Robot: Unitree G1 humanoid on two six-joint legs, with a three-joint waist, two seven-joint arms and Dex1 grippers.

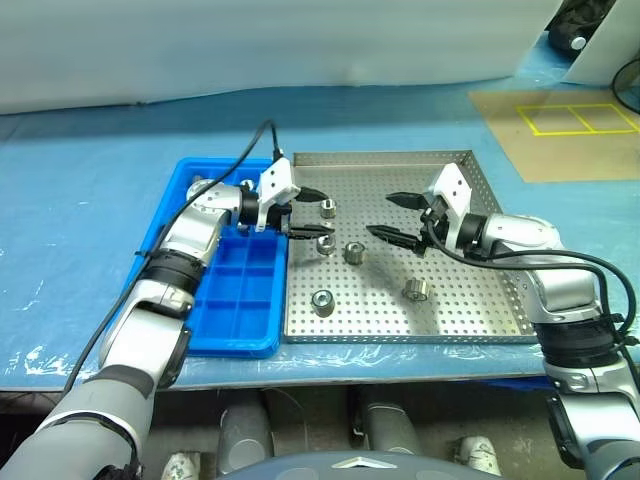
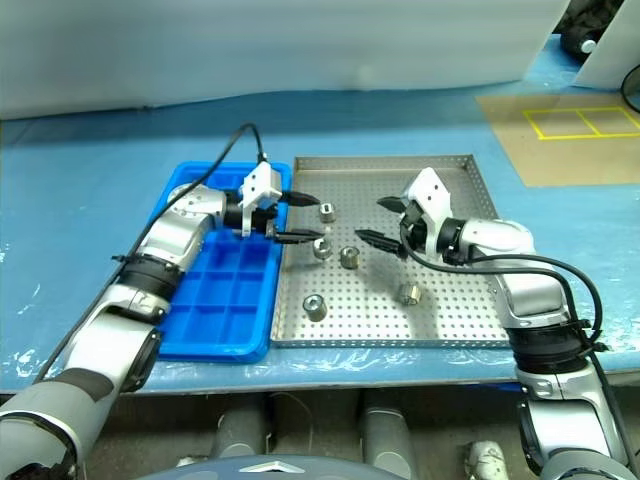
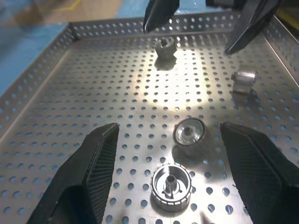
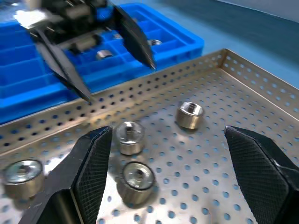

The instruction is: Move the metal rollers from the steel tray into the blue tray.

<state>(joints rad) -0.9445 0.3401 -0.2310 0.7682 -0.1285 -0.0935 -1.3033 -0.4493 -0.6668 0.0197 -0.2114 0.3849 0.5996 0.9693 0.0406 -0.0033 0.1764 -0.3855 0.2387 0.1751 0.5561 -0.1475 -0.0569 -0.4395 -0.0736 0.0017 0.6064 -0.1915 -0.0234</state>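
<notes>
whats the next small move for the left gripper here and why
Probably lower the open left gripper onto the small shiny metal roller just under its fingertips, then close. Both grippers are open and hold nothing, and five rollers still lie on the perforated steel tray beside the blue compartment tray. The right gripper hovers close by, so keep apart.
</notes>
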